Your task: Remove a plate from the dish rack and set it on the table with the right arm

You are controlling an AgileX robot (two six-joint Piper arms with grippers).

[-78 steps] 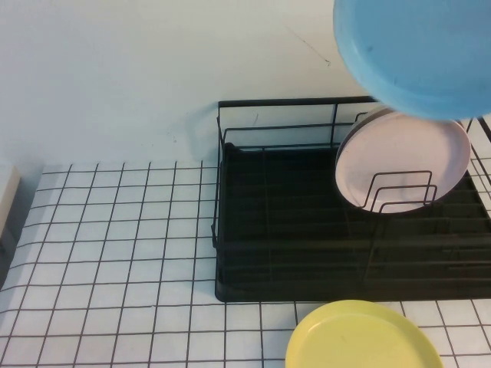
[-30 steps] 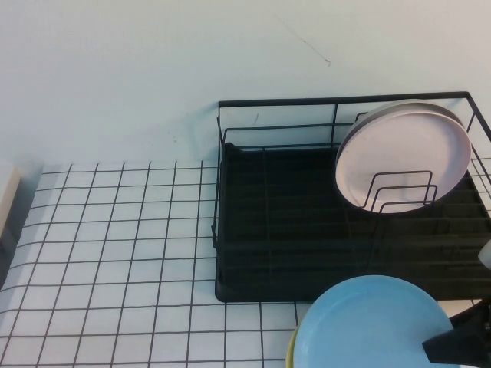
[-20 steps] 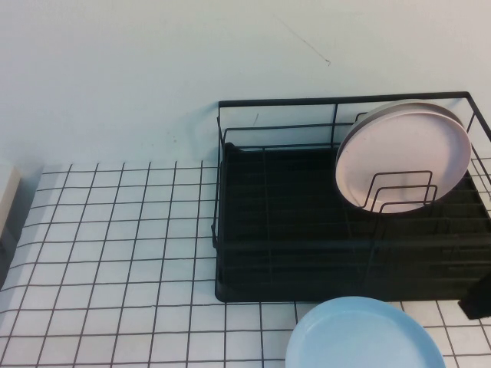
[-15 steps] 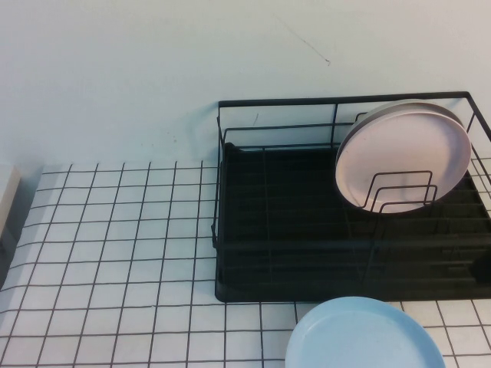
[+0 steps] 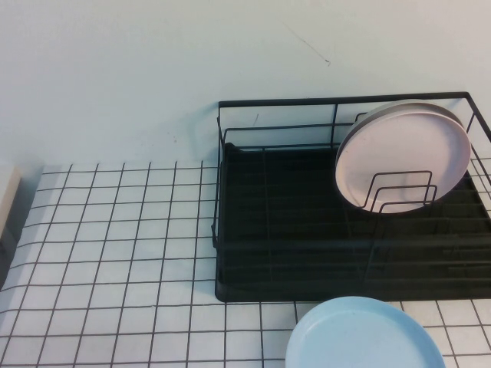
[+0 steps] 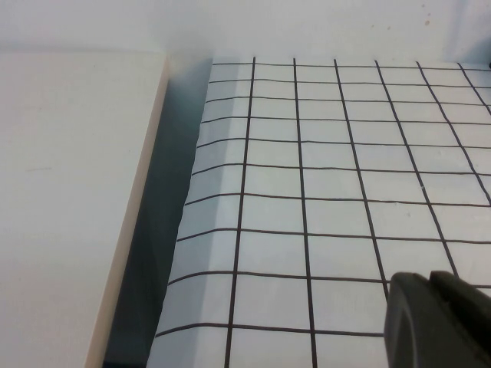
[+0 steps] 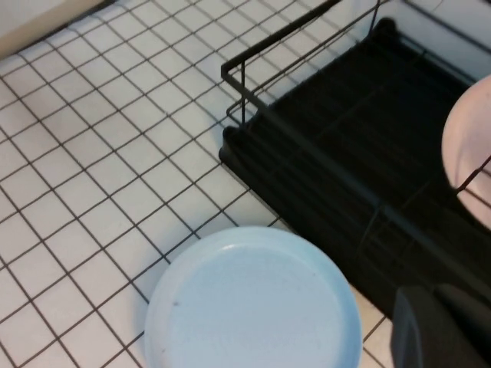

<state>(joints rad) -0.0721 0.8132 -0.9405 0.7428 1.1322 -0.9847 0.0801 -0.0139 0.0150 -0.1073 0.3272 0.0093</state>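
Now the plate (image 7: 253, 303) lies flat beside the right gripper (image 7: 441, 326) — left gripper (image 6: 437, 318) parked.

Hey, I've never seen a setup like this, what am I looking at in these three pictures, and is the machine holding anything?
This is a robot with two arms, each ending in a gripper. One picture looks down from a raised camera; the other two come from cameras on the wrists.

On the gridded white table stands a black wire dish rack with a pale pink plate propped upright in it. In front of the rack a light blue plate lies flat on the table.

The overhead picture shows neither arm. The left gripper appears only as a dark tip above bare table, beside a pale board. The right gripper is a dark tip near the blue plate and rack. Nothing is held: the blue plate lies free.
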